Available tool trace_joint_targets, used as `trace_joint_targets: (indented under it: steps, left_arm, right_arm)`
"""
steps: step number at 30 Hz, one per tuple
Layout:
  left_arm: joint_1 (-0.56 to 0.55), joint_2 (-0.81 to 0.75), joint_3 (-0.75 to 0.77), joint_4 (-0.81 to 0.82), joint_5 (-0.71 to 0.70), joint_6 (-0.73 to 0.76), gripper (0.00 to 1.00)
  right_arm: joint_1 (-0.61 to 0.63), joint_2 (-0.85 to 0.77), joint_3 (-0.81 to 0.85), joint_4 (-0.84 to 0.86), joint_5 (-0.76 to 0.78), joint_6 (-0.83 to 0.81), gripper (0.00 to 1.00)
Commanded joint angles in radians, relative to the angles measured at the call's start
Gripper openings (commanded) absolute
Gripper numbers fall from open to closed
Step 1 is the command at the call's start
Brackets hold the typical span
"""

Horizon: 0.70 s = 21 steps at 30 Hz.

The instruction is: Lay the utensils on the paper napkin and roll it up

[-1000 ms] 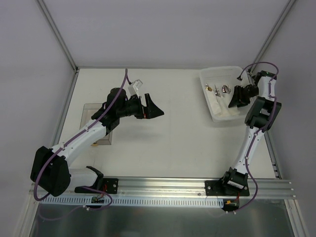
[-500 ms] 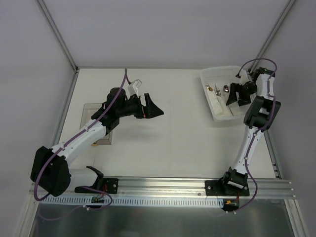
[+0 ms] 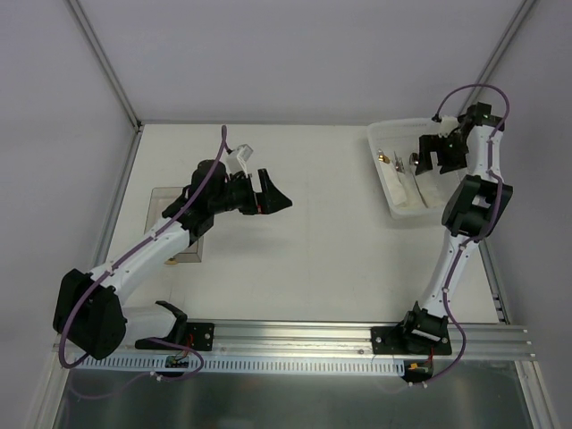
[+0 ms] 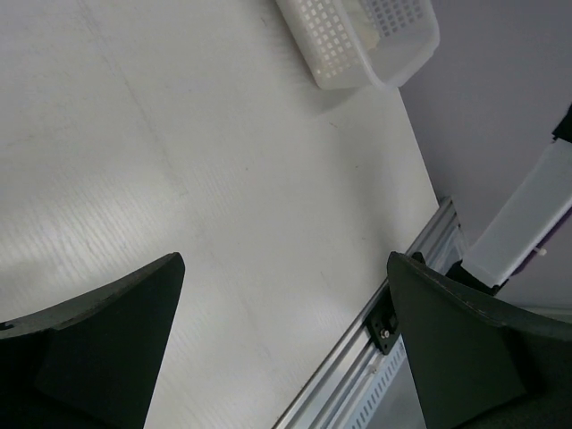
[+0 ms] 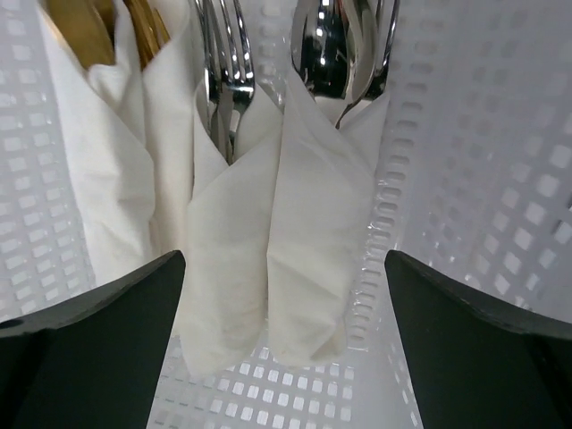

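Three rolled bundles lie side by side in the white lattice basket [image 5: 500, 134]. Each is a white paper napkin [image 5: 313, 232] wrapped round utensils. Silver spoons [image 5: 340, 45] stick out of the right roll and silver forks [image 5: 228, 54] out of the middle one [image 5: 223, 268]. The left roll holds gold-coloured pieces [image 5: 98, 27]. My right gripper [image 5: 284, 268] hangs open just above the rolls, holding nothing. From above it [image 3: 431, 154] is over the basket's [image 3: 393, 204] far right part. My left gripper [image 3: 279, 198] is open and empty over bare table [image 4: 223, 179].
A clear rectangular box [image 3: 170, 223] sits at the table's left edge under the left arm. The left wrist view shows the basket [image 4: 357, 40] ahead, the right arm's base [image 4: 523, 223] and the front rail [image 4: 357, 384]. Walls close the table on three sides.
The right gripper has opened wide and pulled up and toward the far side of the basket. The left arm shifted only slightly.
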Motion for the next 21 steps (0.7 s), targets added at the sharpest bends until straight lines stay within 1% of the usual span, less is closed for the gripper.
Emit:
trace_joint_targets:
  steps: [1, 6, 10, 12, 14, 15, 16, 17, 18, 19, 20, 21]
  left_arm:
    - [0.017, -0.047, 0.014, -0.078, -0.093, 0.059, 0.99]
    - [0.026, -0.077, 0.047, -0.194, -0.186, 0.144, 0.99]
    - [0.037, -0.088, 0.096, -0.305, -0.297, 0.199, 0.99]
    - [0.049, -0.083, 0.118, -0.373, -0.315, 0.228, 0.99]
    - [0.057, -0.08, 0.141, -0.413, -0.364, 0.24, 0.99]
    - [0.067, -0.083, 0.144, -0.434, -0.37, 0.242, 0.99]
    - [0.069, -0.083, 0.138, -0.441, -0.374, 0.243, 0.99]
    - [0.073, -0.086, 0.133, -0.444, -0.377, 0.243, 0.99]
    - [0.08, -0.086, 0.129, -0.447, -0.38, 0.242, 0.99]
    - [0.083, -0.086, 0.124, -0.45, -0.378, 0.239, 0.99]
    - [0.083, -0.085, 0.11, -0.45, -0.377, 0.233, 0.99]
    - [0.083, -0.083, 0.104, -0.448, -0.374, 0.231, 0.99]
  right_arm:
    - [0.011, -0.137, 0.006, 0.052, 0.034, -0.004, 0.99]
    - [0.023, -0.235, 0.009, 0.074, 0.003, -0.003, 0.99]
    - [0.075, -0.359, -0.032, 0.049, -0.041, 0.011, 0.99]
    - [0.107, -0.439, -0.067, 0.014, -0.073, 0.037, 0.99]
    - [0.158, -0.524, -0.154, 0.006, -0.121, 0.077, 0.99]
    - [0.175, -0.554, -0.232, 0.011, -0.145, 0.121, 0.99]
    - [0.193, -0.584, -0.276, 0.02, -0.161, 0.147, 0.99]
    - [0.233, -0.613, -0.328, 0.052, -0.2, 0.18, 0.99]
    - [0.252, -0.679, -0.389, 0.083, -0.23, 0.21, 0.99]
    - [0.278, -0.713, -0.449, 0.11, -0.241, 0.261, 0.99]
    - [0.334, -0.75, -0.581, 0.187, -0.247, 0.286, 0.99]
    - [0.366, -0.823, -0.651, 0.231, -0.25, 0.306, 0.99]
